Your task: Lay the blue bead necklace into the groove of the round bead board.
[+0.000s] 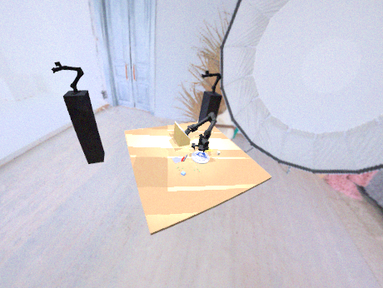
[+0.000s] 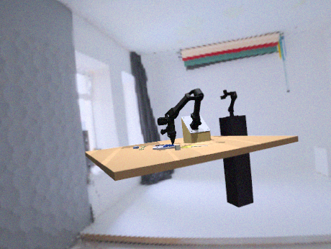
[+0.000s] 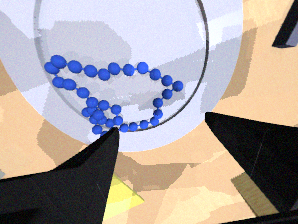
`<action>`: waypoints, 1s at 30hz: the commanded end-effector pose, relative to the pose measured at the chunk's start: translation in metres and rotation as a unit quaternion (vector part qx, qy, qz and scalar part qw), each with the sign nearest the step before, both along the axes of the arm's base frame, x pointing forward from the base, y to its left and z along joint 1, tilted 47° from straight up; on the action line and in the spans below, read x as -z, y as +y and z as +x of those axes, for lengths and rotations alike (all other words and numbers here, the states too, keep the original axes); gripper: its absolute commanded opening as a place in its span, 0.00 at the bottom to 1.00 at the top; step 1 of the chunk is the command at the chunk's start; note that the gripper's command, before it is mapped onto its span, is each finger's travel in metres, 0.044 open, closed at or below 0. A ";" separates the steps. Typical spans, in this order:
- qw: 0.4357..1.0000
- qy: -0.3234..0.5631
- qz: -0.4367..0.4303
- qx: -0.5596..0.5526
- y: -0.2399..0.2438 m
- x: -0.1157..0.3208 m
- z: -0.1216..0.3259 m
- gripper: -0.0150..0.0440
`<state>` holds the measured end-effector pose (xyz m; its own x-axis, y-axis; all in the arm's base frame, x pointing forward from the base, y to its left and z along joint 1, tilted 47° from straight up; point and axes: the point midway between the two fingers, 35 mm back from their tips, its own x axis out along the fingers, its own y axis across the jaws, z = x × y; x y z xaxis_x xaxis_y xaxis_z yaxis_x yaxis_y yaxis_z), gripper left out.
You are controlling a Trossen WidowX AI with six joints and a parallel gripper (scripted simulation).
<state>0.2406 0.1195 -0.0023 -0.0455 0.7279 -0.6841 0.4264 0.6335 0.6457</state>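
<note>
The round bead board [image 1: 204, 161] [image 2: 157, 148] [image 3: 125, 30] is pale and lies flat on the table, with a ring groove [image 3: 207, 45]. The blue bead necklace [image 2: 168, 145] [image 3: 142, 67] lies on it as a flattened, irregular loop. In the wrist view its upper strand crosses the inside of the ring, a few lower beads lie along the bottom of the groove, and several bunch at the lower left. My gripper [image 2: 173, 144] [image 3: 161, 123] is open and empty, low over the board's edge; its left fingertip is beside the bunched beads. Contact is unclear.
A yellow piece [image 2: 188, 147] [image 3: 122, 200] lies beside the board, as does a small grey block [image 1: 218, 152] [image 2: 177, 147]. A wedge-shaped box [image 1: 181, 136] [image 2: 197, 137] stands behind. A small blue block [image 1: 183, 173] [image 2: 136, 147] and a red item [image 1: 183, 159] lie on the table [image 1: 158, 204].
</note>
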 end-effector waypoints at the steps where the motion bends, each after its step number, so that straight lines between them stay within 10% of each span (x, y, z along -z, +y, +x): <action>1: 1.000 -0.001 0.002 -0.001 0.000 -0.001 0.000 1.00; 23: 1.000 -0.001 0.002 -0.001 0.000 -0.001 0.000 1.00; 30: 0.993 0.088 -0.005 0.082 -0.024 -0.019 0.010 0.69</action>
